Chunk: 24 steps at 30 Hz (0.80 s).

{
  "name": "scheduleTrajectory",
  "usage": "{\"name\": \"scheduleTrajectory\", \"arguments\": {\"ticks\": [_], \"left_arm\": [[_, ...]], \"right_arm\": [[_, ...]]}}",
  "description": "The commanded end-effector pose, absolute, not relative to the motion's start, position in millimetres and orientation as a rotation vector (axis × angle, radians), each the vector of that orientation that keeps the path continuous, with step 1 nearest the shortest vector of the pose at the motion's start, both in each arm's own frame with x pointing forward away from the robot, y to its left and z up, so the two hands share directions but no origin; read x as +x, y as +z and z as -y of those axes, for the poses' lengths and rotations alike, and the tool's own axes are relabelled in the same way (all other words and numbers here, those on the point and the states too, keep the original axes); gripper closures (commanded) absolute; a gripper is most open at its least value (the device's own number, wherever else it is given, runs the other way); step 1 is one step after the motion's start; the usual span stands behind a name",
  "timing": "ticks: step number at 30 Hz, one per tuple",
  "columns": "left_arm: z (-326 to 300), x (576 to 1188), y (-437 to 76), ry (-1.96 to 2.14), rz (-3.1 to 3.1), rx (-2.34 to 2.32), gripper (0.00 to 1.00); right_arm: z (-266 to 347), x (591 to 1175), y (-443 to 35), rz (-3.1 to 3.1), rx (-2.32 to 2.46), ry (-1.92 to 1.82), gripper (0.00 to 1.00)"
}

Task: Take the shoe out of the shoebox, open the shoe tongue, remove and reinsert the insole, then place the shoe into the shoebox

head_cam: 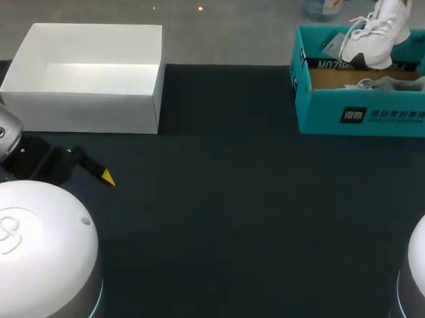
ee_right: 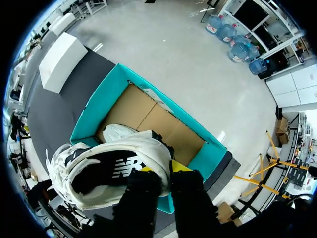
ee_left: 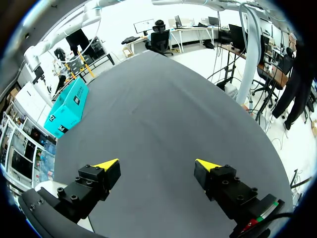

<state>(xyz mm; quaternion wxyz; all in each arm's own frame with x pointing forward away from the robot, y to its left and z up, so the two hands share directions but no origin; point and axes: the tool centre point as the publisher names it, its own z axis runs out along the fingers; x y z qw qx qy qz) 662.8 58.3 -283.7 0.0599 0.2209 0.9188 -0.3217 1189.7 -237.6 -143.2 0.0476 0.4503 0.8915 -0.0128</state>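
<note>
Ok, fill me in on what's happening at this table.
The right pincer is shut on the white shoe, holding it up above the open teal shoebox at the far right of the table. The left pincer hangs open over bare tabletop near the white box, holding nothing. Which way the shoe is headed cannot be told.

Open dark table [head_cam: 225, 201] stretches wide between the white box [head_cam: 89, 78] at the far left and the teal shoebox [head_cam: 326, 110] at the far right. The left gripper [ee_left: 157, 163], fingers apart, faces only that surface. Over the shoebox hangs the white shoe [ee_right: 124, 148], pinched by the right gripper [ee_right: 162, 168], covering part of the opening; a pale bundle [ee_right: 119, 133] lies on its floor.
</note>
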Motion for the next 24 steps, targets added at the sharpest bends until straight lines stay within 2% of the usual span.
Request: {"name": "scheduleTrajectory", "arguments": {"ticks": [1, 24], "left_arm": [[-57.6, 662.7, -283.7, -0.969, -2.784, 0.669, 0.00], [-57.6, 662.7, -283.7, -0.969, -2.784, 0.669, 0.00]], "right_arm": [[233.1, 1197.2, -143.9, -2.737, 1.350, -0.040, 1.00], [231.4, 1197.0, -142.8, -2.740, 1.301, -0.035, 1.00]]}}
